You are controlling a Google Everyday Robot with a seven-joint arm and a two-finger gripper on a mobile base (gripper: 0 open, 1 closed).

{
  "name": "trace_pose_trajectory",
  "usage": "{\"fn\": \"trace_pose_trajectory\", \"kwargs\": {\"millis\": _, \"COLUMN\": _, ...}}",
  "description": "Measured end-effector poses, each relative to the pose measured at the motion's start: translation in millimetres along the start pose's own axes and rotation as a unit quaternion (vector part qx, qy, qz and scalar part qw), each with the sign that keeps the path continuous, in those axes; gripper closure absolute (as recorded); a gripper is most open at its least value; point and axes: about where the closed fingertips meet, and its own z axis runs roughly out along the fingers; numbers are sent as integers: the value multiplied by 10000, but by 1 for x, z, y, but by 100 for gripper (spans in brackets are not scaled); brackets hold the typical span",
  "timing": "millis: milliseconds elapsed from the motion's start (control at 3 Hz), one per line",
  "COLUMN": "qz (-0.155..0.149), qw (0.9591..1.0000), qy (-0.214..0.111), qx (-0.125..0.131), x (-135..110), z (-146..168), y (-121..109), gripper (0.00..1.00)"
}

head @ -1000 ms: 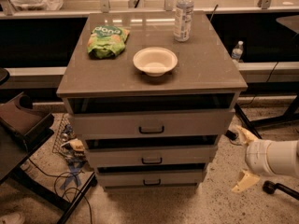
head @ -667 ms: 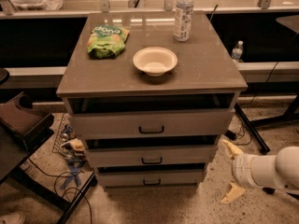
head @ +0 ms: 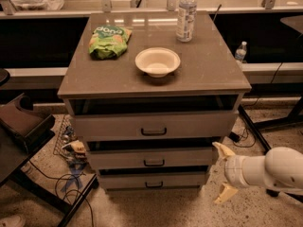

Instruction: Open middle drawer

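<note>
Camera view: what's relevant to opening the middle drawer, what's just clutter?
Job: middle drawer, its bar handle, gripper, open, low right of the cabinet.
Lying about: chip bag, bowl, water bottle on top; top drawer; bottom drawer.

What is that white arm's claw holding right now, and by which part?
Nothing. The gripper hangs open and empty beside the right end of the middle drawer, well away from its black handle.
</note>
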Motion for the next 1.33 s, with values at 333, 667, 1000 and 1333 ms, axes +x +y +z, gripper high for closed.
{"fn": "trace_pose_trajectory", "kwargs": {"millis": 333, "qz": 62, "qw": 9996, "qy": -207, "qx": -196, "x": -2, "z": 53, "y": -8, "gripper": 0}}
{"fn": "trace_pose_trajectory", "kwargs": {"millis": 667, "qz": 88, "qw": 9981, "qy": -468, "qx": -398, "x": -11, "z": 106, "y": -19, "gripper": 0}}
{"fn": "trace_pose_trajectory", "kwargs": {"millis": 1000, "qz": 151, "qw": 9967, "qy": -648, "qx": -455, "x": -17, "z": 140, "y": -29, "gripper": 0}}
{"fn": "trace_pose_trajectory", "kwargs": {"millis": 1333, "qz": 251, "qw": 9961, "qy": -710, "qx": -449, "x": -18, "z": 167, "y": -39, "gripper": 0}}
